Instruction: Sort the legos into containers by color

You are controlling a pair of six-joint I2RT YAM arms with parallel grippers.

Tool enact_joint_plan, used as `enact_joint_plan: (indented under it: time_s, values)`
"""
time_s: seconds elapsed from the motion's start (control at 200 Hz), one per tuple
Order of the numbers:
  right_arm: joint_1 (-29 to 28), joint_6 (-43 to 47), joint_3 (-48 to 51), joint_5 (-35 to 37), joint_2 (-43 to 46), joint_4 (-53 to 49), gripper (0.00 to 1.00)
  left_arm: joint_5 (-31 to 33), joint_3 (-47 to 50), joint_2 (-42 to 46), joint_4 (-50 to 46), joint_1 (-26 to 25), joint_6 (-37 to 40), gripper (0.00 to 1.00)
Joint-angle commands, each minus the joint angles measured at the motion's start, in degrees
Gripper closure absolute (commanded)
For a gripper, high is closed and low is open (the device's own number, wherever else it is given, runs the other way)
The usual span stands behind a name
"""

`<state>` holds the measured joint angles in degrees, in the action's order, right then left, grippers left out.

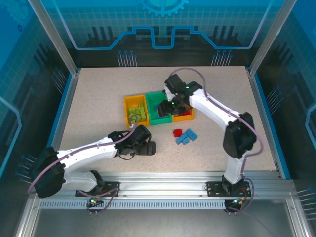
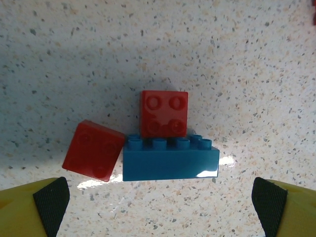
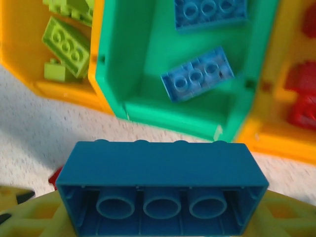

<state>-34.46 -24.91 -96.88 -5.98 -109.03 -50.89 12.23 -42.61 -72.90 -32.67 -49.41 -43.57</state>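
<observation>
**A:** Top view first. The left bin point(image 1: 127, 106), green bin point(image 1: 158, 120) and right bin point(image 1: 183, 118) stand joined in a row mid-table point(image 1: 98, 98). The right gripper point(image 1: 168, 105) hangs above the green one.

**B:** And the left gripper point(image 1: 149, 148)?

**A:** It's low over the table, near of the left bin. The loose bricks point(image 1: 183, 136) lie to its right, near of the right bin.

**B:** Left wrist now. The fingers point(image 2: 49, 202) are spread wide with nothing between them.

**A:** Ahead lies a long blue brick point(image 2: 170, 158). A red brick point(image 2: 164, 113) touches its far edge and a tilted red one point(image 2: 94, 149) its left end.

**B:** Right wrist: it's clamped on a blue brick point(image 3: 162, 182), hollow underside to the camera, with the green bin just beyond.

**A:** In the green bin there are two blue bricks point(image 3: 197, 74). Lime bricks point(image 3: 64, 42) sit in the left bin, red ones point(image 3: 301, 106) in the right.
</observation>
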Motion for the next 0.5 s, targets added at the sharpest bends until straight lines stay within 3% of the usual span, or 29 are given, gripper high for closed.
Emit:
enact_joint_plan:
  time_s: [0.0, 0.11, 0.225, 0.34, 0.495]
  values:
    - [-0.61, -2.66, -6.98, -3.03, -6.96, -1.14, 0.46, 2.83, -2.08, -3.57, -1.09, -1.08, -2.64, 0.01]
    - [-0.52, -3.57, -13.22, -0.88, -12.59, -2.91, 0.44, 3.49, -3.03, -5.84, -1.29, -1.77, -3.26, 0.01]
    - [-0.34, -3.66, -17.9, 0.5, -16.14, -5.24, 0.31, 3.59, -3.4, -7.3, -0.44, -2.18, -3.71, 0.01]
    - [-0.43, -3.05, -18.14, 1.04, -15.41, -5.26, 0.21, 3.76, -4.46, -9.34, -0.29, -2.44, -3.71, 0.01]
    - [-0.45, -2.87, -14.46, 1.77, -10.74, -4.26, 0.18, 3.96, -6.16, -12.12, -0.64, -2.92, -3.7, 0.01]
